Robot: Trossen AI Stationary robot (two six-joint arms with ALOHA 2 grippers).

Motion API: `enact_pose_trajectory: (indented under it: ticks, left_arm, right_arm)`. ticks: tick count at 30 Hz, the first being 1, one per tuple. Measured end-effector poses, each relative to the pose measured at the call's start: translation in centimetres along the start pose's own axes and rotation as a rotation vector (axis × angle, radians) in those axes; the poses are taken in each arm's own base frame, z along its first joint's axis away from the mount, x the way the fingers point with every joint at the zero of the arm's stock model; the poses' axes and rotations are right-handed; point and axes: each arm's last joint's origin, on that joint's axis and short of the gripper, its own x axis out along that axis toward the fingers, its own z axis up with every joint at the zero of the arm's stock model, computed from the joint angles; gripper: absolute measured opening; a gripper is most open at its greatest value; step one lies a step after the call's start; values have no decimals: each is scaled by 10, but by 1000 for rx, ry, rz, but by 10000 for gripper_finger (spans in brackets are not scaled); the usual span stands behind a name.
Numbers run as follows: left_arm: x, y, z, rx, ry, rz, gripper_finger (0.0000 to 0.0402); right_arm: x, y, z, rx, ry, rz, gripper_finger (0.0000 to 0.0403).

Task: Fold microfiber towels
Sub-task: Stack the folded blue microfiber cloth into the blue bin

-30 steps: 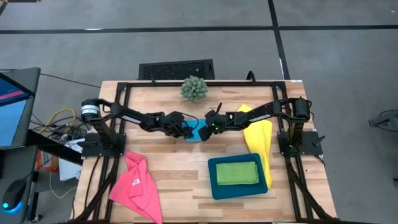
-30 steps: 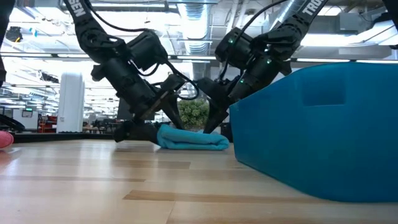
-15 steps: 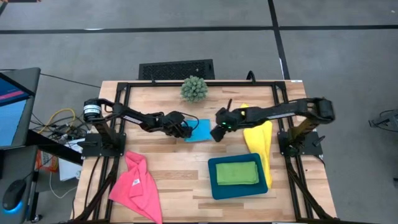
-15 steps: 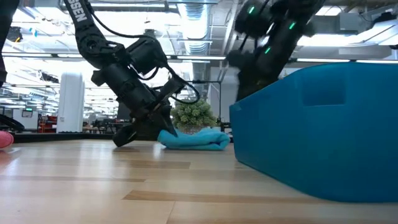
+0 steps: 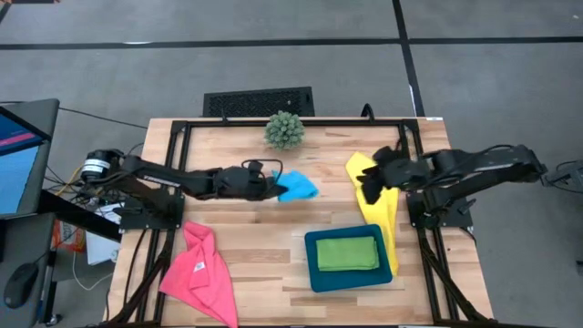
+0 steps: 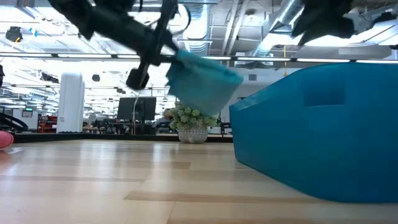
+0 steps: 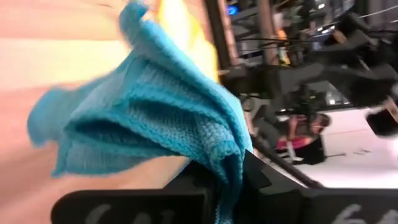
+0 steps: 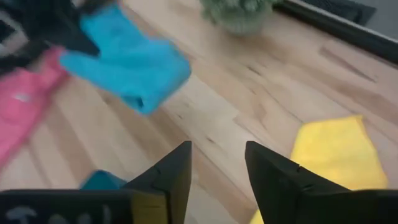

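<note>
High view, left claw (image 5: 270, 188): gripping the blue towel (image 5: 297, 188), towel sticking out past the tips toward the right claw (image 5: 372, 179).
High view, right claw: hovering over the yellow towel (image 5: 379, 206); green towel (image 5: 347, 253) lying in the teal tray (image 5: 312, 271) just below; pink towel (image 5: 200, 270) lying well off, nearer the left claw.
Low view: blue towel (image 6: 202, 78) hanging from the left claw, clear of the bench (image 6: 112, 180).
Left wrist view: fingers pinching bunched blue towel (image 7: 155, 130).
Right wrist view: right claw (image 8: 217, 167) standing open, gripping nothing; blue towel (image 8: 127, 59) beyond its tips, yellow towel (image 8: 333, 149) beside.
</note>
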Motion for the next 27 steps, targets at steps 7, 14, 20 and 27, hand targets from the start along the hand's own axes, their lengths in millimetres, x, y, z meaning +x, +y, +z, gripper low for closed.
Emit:
enact_pose_trajectory:
  ticks: [7, 14, 20, 27]
  left_arm:
    - [9, -57, -41, 47, -35, -106, 7]
    - [51, -108, -88, 151, -17, -177, 7]
    - [102, -131, -133, 230, 40, -218, 7]
    - [143, -114, -178, 269, 79, -71, 8]
  right_arm:
    - [-37, -19, 2, 60, -108, 114, 173]
    - [-56, -30, -1, 77, -152, 188, 171]
    - [-65, -31, -6, 64, -144, 252, 172]
    - [-69, -24, -12, 14, -111, 313, 167]
